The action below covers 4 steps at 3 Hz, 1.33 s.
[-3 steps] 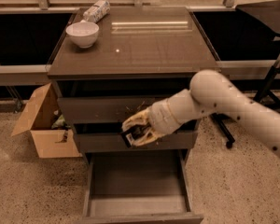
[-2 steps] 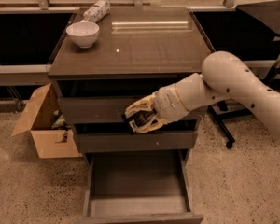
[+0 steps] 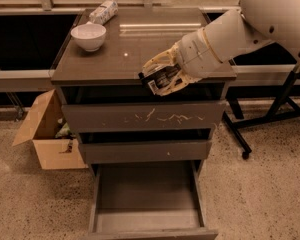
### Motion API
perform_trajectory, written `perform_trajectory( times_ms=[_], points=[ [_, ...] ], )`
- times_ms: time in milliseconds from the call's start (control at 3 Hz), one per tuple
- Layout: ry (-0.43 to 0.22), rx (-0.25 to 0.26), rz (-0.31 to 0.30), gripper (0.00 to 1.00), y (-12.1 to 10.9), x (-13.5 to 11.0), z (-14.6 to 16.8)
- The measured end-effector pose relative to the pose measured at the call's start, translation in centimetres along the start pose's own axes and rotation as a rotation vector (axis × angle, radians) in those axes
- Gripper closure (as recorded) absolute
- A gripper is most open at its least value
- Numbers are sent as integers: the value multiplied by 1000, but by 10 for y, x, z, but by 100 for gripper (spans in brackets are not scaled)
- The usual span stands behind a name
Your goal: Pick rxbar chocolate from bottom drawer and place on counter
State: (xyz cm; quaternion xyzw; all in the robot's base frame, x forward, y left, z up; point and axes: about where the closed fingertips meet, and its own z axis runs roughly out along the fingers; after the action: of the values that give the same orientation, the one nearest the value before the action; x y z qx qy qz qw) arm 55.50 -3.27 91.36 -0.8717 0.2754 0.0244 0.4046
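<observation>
We hold the rxbar chocolate [image 3: 154, 77] clamped in the claw [image 3: 157, 79], right at the worktop's [image 3: 140, 44] front edge, a little right of its middle. To do this step well, we should carry the bar further in from that edge and lower it flat onto the bare glossy surface. Only then should the claw part, well clear of the white bowl [image 3: 88, 36] near the back left corner. The bar looks small, flat and black, with pale lettering. Below, the bottom drawer [image 3: 147, 199] stands open.

One pincer [image 3: 155, 81] at the counter [image 3: 140, 39] edge gripping one rxbar chocolate [image 3: 158, 77], three drawers [image 3: 145, 118], one bowl [image 3: 88, 36].
</observation>
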Motion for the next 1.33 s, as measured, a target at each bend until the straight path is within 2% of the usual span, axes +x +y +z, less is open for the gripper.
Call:
perform_trajectory(
  times_ms=[333, 667, 1333],
  points=[
    [0, 0, 0, 100, 0, 0, 0],
    [11, 11, 26, 100, -18, 26, -4],
    [-42, -98, 178, 100, -32, 121, 50]
  ],
)
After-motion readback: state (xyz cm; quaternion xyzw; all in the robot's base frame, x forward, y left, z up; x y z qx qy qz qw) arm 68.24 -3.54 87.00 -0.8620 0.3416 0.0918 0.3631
